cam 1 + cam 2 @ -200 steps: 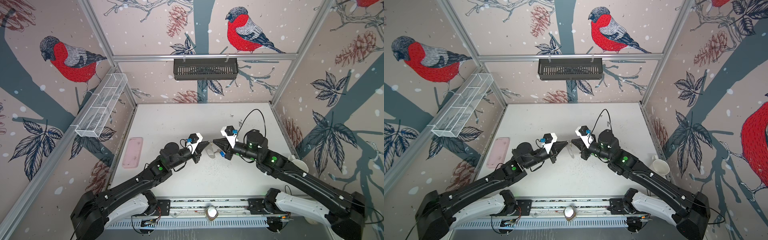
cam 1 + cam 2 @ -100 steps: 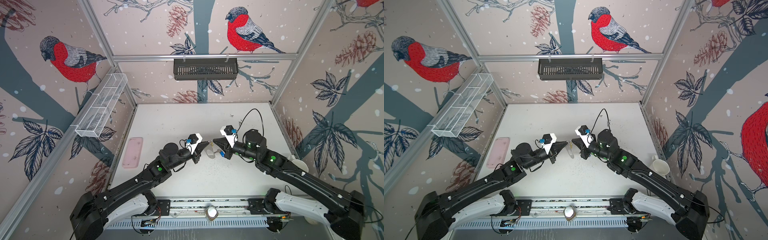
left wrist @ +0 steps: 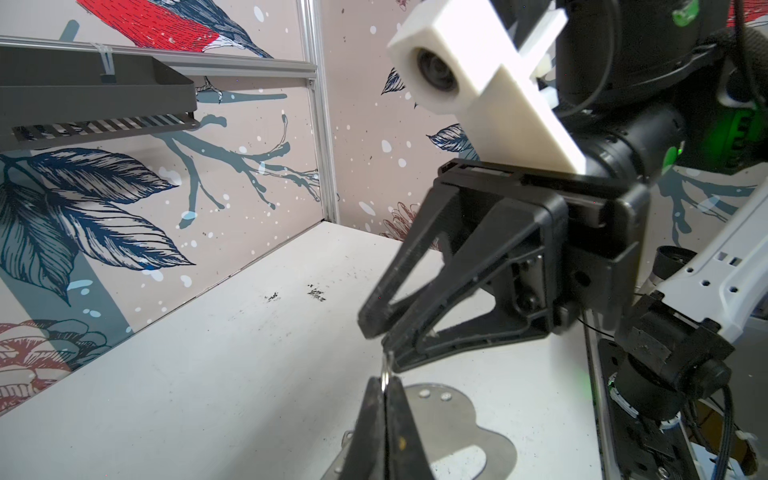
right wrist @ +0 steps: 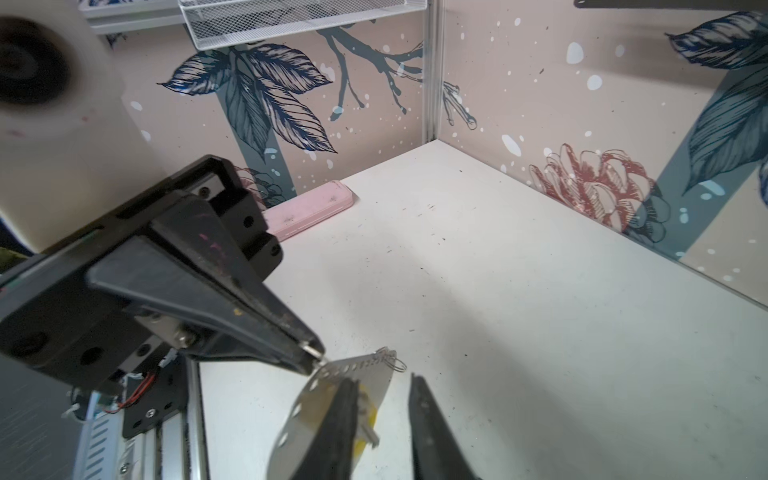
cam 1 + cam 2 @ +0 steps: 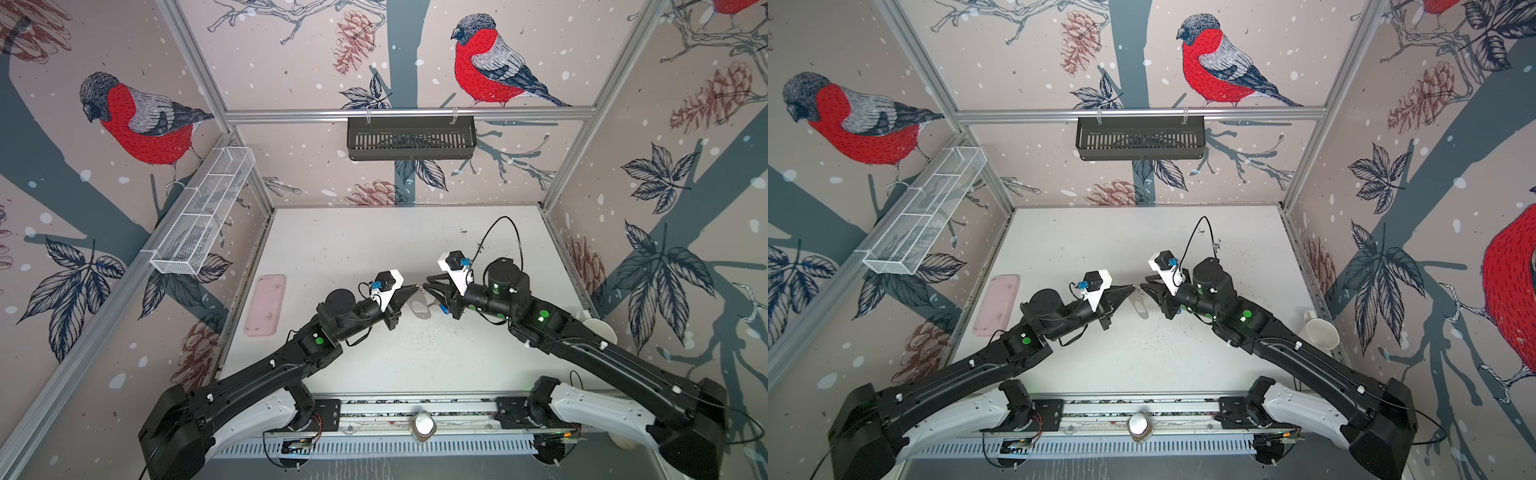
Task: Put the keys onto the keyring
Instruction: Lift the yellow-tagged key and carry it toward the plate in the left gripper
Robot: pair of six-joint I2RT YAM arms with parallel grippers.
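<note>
Left gripper (image 3: 386, 384) pinches a wire ring (image 3: 387, 368) on the flat grey oval metal keyring (image 3: 455, 415). Right gripper (image 4: 381, 378) beside the keyring has just spread; yellow-tagged silver key (image 4: 369, 409) against the keyring, apparently released; threading unconfirmed.

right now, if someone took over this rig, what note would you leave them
Left gripper: shut on a small ring at the edge of the keyring, holding it tilted.
Right gripper: open, nothing between its fingers.
Yellow key: against the keyring, beside a right finger; whether it hangs on a ring is hidden.
Blue key: not clearly seen.
Done: nothing confirmed.
Left: check the yellow key, then find and thread the blue key.
</note>
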